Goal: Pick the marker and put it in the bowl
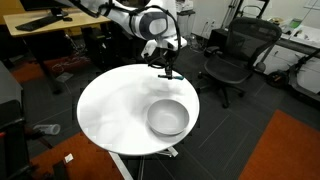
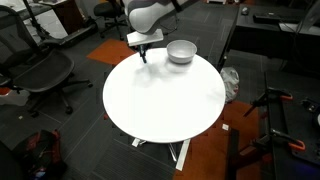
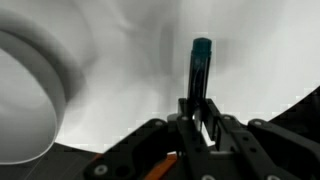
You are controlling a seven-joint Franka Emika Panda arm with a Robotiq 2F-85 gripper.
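Observation:
In the wrist view the marker [image 3: 199, 72], a thin dark stick with a teal-blue tip, sticks out from between my gripper's fingers [image 3: 197, 112], which are shut on it. The light-grey bowl [image 3: 28, 90] lies at the left of that view. In both exterior views my gripper [image 1: 166, 68] [image 2: 143, 52] hangs over the far part of the round white table [image 1: 115, 110] [image 2: 165, 100]. The bowl [image 1: 167, 117] [image 2: 181, 51] sits on the table, apart from the gripper. The marker is small but can be made out in the first exterior view.
Black office chairs [image 1: 235, 55] [image 2: 40, 70] stand around the table. A desk [image 1: 40, 20] is behind it. An orange rug [image 1: 280, 150] covers part of the floor.

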